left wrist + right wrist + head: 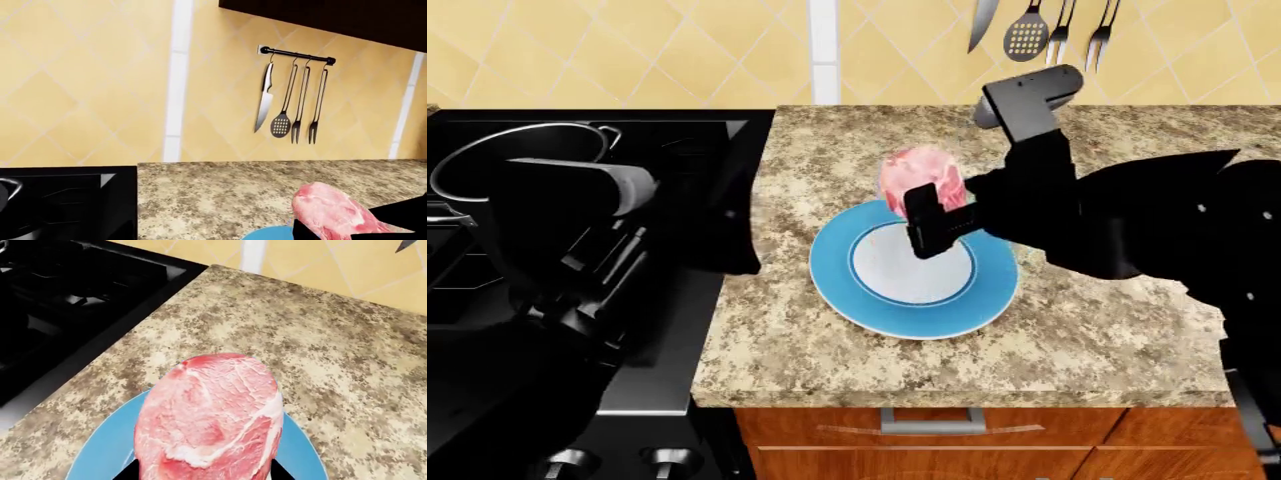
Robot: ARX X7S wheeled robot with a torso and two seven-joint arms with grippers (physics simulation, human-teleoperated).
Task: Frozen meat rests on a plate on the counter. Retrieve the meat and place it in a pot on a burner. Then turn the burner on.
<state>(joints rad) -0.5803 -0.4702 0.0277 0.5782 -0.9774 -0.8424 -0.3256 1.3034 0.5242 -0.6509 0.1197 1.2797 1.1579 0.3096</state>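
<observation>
One gripper, the right gripper [936, 216], is clamped on the frozen meat [922, 177], raised above the plate [914, 305] on the counter [1094, 330]. Head and left wrist views show pot [507, 165]; left gripper's state: can't tell.

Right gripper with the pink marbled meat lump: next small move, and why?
Probably lift it straight up. The right gripper holds the pink marbled meat lump above the blue-rimmed plate.

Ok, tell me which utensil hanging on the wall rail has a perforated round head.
The slotted spatula, second from the knife end of the rail. The knife has a solid blade; both forks end in prongs.
</observation>
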